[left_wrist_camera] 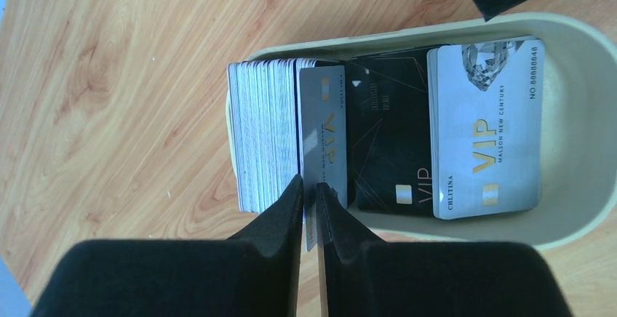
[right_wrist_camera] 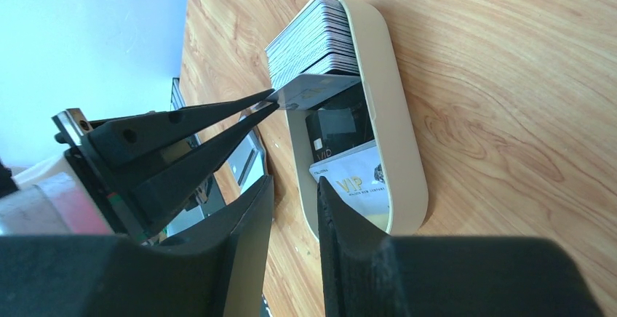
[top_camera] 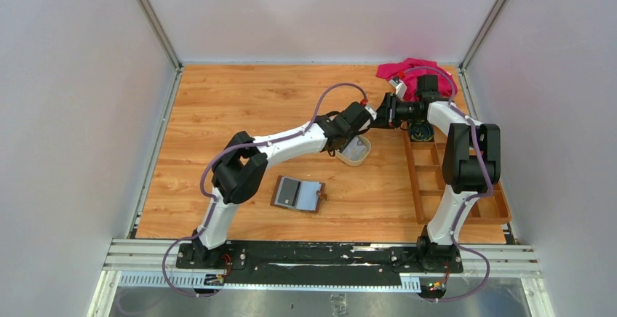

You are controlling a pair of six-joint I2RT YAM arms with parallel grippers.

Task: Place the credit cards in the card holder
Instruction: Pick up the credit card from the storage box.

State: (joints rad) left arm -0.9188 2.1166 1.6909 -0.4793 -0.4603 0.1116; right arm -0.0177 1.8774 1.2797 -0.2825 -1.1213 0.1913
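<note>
Pinching a grey plastic card (left_wrist_camera: 324,128) at the cream oval tin tray (top_camera: 356,158).
Top view: brown leather fold-over card holder (top_camera: 298,193) lies open at the tray's 8 o'clock; wooden compartment box (top_camera: 429,179) at 3 o'clock. Left wrist: left gripper (left_wrist_camera: 309,186) nearly closed on that card's edge, upright card stack (left_wrist_camera: 262,135) crowding its 9 o'clock side. Right wrist: right gripper (right_wrist_camera: 295,182) partly open, empty.

Left arm (top_camera: 291,142) and right arm (top_camera: 444,219) are white with black joints; purple cables (top_camera: 340,86) loop along them; fingers (left_wrist_camera: 282,214) are black, tapered.
</note>
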